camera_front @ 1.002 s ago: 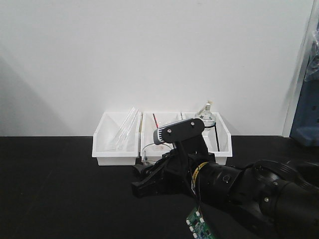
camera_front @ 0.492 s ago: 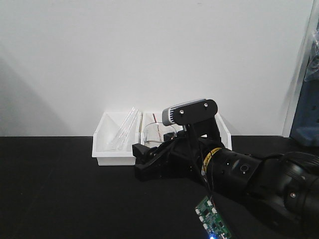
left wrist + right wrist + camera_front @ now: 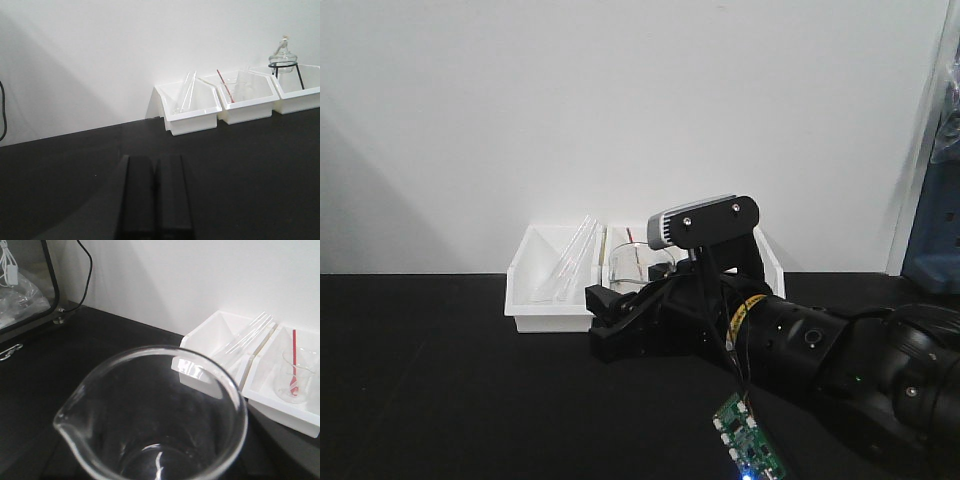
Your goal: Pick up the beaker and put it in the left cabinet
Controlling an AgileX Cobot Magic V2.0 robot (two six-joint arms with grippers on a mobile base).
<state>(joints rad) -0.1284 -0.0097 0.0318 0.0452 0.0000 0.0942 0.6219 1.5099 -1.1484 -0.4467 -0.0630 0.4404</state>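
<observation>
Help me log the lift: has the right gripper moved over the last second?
Yes. In the front view the right gripper, with the beaker, has risen: it sat below the white bins' front edge and now overlaps it.

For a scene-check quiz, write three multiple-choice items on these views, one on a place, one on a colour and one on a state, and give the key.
1. Which white bin holds the flask on the black tripod?
A) left bin
B) middle bin
C) right bin

2. What colour is the rod in the middle bin?
A) blue
B) red
C) green

3. How does the left gripper stand?
A) wide open
B) shut, holding nothing
C) clamped on a glass tube

Key:
1 C: the left wrist view shows the flask and tripod in the rightmost of the three bins.
2 B: the rod is red in both wrist views.
3 B: its two dark fingers lie side by side with only a thin seam between them and nothing in it.
</observation>
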